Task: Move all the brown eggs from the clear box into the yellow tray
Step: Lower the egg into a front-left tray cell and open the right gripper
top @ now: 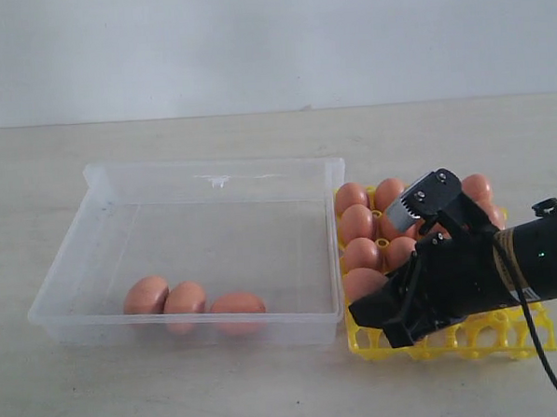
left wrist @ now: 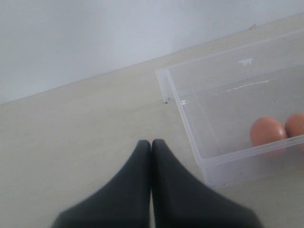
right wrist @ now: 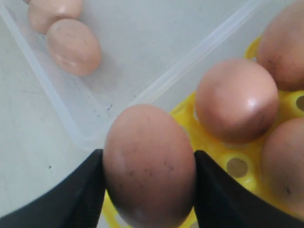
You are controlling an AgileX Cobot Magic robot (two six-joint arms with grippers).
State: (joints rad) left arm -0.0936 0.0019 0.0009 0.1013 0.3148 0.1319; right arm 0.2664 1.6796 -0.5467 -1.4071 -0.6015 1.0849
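With my right gripper (right wrist: 148, 187) grasping a brown egg (right wrist: 148, 156) over the yellow tray (right wrist: 216, 153) edge, left gripper (left wrist: 151, 154) clenched, I judged a slow, centred lowering safest.

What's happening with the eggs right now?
The right hand grips one brown egg over the yellow tray, at its edge beside the clear box. Several other eggs sit in the tray. Three eggs lie in the box. The left hand is shut, empty, outside the box over the table.
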